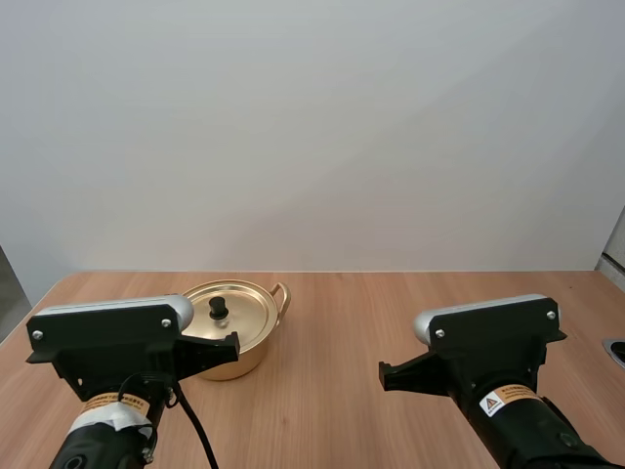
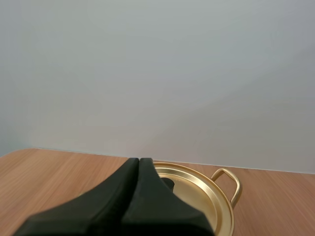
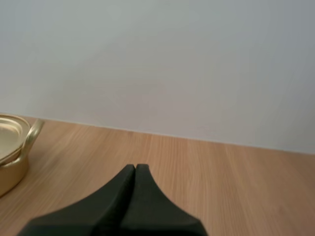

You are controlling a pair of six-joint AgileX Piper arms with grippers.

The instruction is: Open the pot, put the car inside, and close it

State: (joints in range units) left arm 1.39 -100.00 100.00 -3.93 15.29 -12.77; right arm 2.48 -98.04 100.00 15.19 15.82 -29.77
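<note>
Pot (image 2: 206, 196) just ahead of left jaws — right jaws well apart.

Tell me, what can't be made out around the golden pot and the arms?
Inside the pot: the lid covers it.
Pot's left side, high view: behind the left arm.
Lid knob, left wrist view: partly behind the left fingers.
Pot, right wrist view: cut off by the edge.
Dark thing at the table's right, high view: cut off too.
</note>
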